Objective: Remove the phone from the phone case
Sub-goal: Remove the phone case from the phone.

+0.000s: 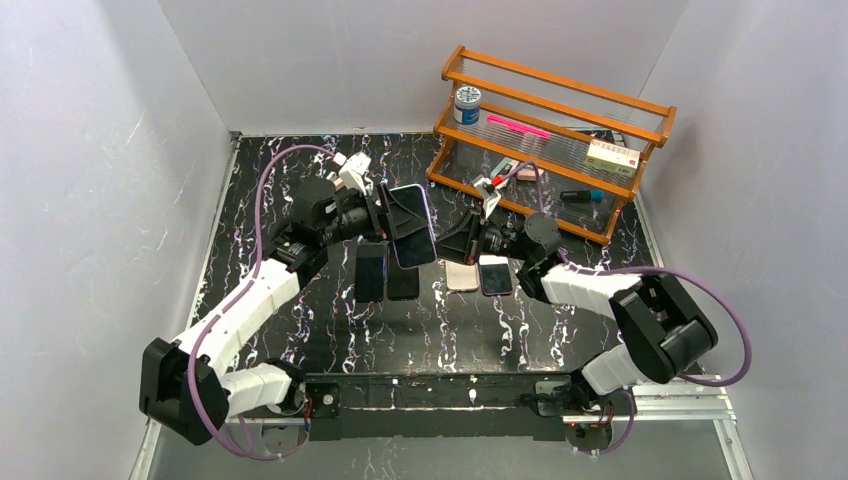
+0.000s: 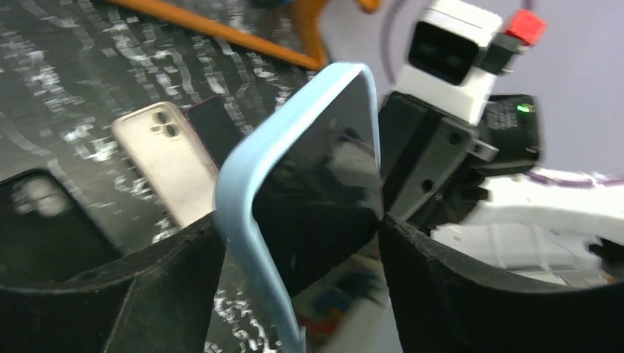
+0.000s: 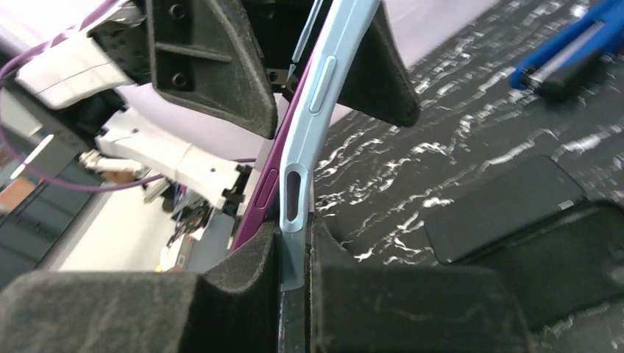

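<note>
Grips the light-blue phone case (image 3: 313,110) by its edge in the right end effector (image 3: 294,250), jaws pinched tight on the rim, and holds it raised off the counter (image 1: 330,330), tilted, over a row of other handsets (image 1: 403,280) lying flat. Straddles the same case with the left end effector (image 2: 298,224), fingers (image 2: 169,272) spread wide to either side, though cannot tell whether clamping or merely flanking. Shows the phone (image 2: 324,191) partly out of the case, dark screen facing out, with a purple side edge just beside the blue rim near the right fingers.
</note>
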You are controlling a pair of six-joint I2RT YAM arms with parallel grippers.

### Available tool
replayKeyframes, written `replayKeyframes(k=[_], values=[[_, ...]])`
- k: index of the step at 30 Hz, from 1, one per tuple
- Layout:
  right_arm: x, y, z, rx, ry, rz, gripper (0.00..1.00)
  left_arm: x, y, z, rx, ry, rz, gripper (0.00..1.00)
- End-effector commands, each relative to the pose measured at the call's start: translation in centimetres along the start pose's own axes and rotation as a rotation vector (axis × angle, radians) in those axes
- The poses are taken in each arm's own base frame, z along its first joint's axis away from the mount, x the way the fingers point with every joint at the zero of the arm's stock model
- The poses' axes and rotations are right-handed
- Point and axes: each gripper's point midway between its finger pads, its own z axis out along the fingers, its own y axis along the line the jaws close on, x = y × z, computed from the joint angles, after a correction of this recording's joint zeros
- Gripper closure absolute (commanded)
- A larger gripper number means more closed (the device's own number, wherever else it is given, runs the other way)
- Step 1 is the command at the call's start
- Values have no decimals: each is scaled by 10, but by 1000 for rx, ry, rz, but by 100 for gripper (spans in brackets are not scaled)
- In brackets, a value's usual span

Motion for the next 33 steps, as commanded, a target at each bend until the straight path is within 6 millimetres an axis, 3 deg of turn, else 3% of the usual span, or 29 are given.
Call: replayKeyframes(k=[1, 8, 15, 22, 33], values=[[-23, -15, -2, 171, -112, -4, 99, -7, 45, -9, -280, -21, 39, 24], [-3, -62, -17, 477, -96, 144, 99, 1, 72, -18, -450, 9, 73, 15], [11, -81, -23, 633, -86, 282, 99, 20, 58, -17, -614, 96, 330, 14], [14, -83, -21, 670, -84, 377, 99, 45, 45, -2, -746, 175, 582, 20], [18, -73, -14, 625, -71, 454, 99, 68, 46, 16, -878, 244, 830, 45]])
